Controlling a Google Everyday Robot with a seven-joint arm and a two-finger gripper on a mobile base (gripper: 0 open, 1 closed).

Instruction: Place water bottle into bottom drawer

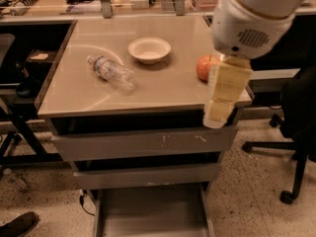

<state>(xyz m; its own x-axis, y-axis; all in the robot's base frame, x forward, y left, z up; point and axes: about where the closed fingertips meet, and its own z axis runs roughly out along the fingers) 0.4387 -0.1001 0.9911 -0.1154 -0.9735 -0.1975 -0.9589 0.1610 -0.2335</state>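
Note:
The water bottle (pixel 111 72) lies on its side on the tan cabinet top (pixel 98 98), left of the middle, cap pointing to the far left. The bottom drawer (pixel 148 214) is pulled out at the bottom of the view, with nothing in it. My gripper (pixel 223 100) hangs from the white arm over the right front corner of the top, well to the right of the bottle and apart from it. It holds nothing that shows.
A white bowl (pixel 149 50) stands behind the bottle. A red apple (pixel 204 67) sits at the right, partly hidden by my gripper. Two shut grey drawer fronts (pixel 143 144) are above the bottom drawer. An office chair (pixel 296 127) stands to the right, a shoe (pixel 17 224) at the bottom left.

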